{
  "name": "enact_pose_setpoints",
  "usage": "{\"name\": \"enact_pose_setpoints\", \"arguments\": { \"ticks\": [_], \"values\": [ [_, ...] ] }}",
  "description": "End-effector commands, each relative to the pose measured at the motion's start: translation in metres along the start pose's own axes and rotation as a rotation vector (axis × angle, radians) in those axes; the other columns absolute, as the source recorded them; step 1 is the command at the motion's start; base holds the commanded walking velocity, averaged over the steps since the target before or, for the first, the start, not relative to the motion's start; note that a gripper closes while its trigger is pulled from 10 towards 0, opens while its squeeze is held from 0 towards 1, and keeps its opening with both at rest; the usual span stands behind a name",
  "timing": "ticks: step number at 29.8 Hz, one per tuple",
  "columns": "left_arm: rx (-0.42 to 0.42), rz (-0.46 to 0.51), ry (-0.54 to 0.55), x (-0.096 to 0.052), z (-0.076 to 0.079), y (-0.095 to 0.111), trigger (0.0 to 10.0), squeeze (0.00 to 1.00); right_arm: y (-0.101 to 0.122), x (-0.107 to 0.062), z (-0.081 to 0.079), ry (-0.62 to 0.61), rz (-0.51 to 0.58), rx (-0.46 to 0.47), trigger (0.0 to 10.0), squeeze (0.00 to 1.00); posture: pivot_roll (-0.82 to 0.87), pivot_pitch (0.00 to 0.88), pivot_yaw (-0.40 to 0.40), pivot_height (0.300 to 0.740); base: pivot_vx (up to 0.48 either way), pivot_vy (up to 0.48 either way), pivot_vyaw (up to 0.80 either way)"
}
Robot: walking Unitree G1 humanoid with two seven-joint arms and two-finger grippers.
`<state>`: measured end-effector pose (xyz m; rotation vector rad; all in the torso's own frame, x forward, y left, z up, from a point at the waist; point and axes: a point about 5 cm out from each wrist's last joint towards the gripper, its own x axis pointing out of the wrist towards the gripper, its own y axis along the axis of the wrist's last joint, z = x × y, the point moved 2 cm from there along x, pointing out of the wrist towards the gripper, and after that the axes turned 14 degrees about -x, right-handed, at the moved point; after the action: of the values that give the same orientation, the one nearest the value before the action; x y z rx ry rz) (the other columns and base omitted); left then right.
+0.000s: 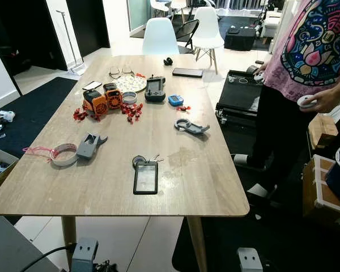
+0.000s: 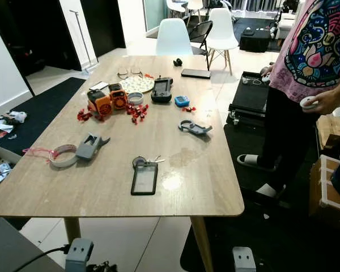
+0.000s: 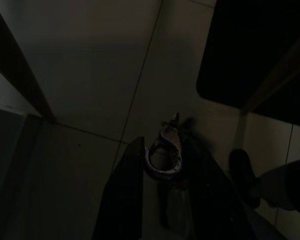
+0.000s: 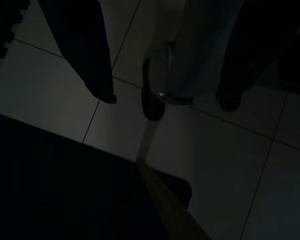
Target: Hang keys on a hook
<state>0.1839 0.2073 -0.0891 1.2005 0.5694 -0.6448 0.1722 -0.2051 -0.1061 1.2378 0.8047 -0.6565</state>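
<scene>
I'm seeing the left gripper [image 3: 162, 165] hanging low over the pale tiled floor [image 3: 90, 75], its black fingers closing on a silver metal key ring [image 3: 163, 155]. The right gripper [image 4: 162, 97] is idling, fingers spread apart, gripping nothing. Ahead, the light wooden table [image 1: 209, 181] is carrying a black-framed card holder.

This looks like a lived-in home dining area. A long wooden desk [image 1: 204, 187] fills the middle of the frame on pale floor tiles, with white moulded chairs [image 1: 160, 35] at its far end, upper centre. Dark rugs [image 1: 28, 113] lie at the left, and a person in a patterned shirt [image 1: 314, 45] stands at the right.
</scene>
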Motion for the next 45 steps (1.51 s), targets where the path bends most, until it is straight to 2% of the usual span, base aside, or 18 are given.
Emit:
{"name": "enact_pose_setpoints", "arguments": {
  "ticks": [1, 12, 19, 31, 45],
  "values": [
    [0.007, -0.016, -0.004, 0.001, 0.004, -0.006, 10.0, 0.0, -0.004, -0.001, 0.004, 0.003, -0.018, -0.002, 10.0, 0.0, 0.03, 0.035, 0.02, 0.74, 0.0, 0.0, 0.0],
    [-0.011, -0.029, 0.042, -0.001, -0.004, -0.009, 10.0, 0.0, -0.007, -0.003, 0.009, 0.007, -0.021, -0.029, 10.0, 0.0, 0.03, 0.034, 0.019, 0.74, 0.0, 0.0, 0.0],
    [-0.038, -0.029, 0.065, -0.002, -0.007, -0.01, 10.0, 0.0, -0.011, -0.003, 0.003, 0.012, -0.038, -0.043, 10.0, 0.0, 0.03, 0.035, 0.018, 0.74, 0.0, 0.0, 0.0],
    [-0.039, -0.042, 0.083, -0.005, -0.013, -0.015, 10.0, 0.0, -0.007, 0.0, -0.021, 0.039, -0.034, -0.075, 10.0, 0.0, 0.04, 0.02, 0.014, 0.74, 0.0, 0.0, 0.74],
    [-0.04, -0.049, 0.097, -0.005, -0.015, -0.015, 10.0, 0.0, -0.002, 0.001, -0.014, 0.035, -0.025, -0.096, 10.0, 0.0, 0.04, 0.009, 0.01, 0.74, 0.0, 0.0, 0.8]
  ]
}}
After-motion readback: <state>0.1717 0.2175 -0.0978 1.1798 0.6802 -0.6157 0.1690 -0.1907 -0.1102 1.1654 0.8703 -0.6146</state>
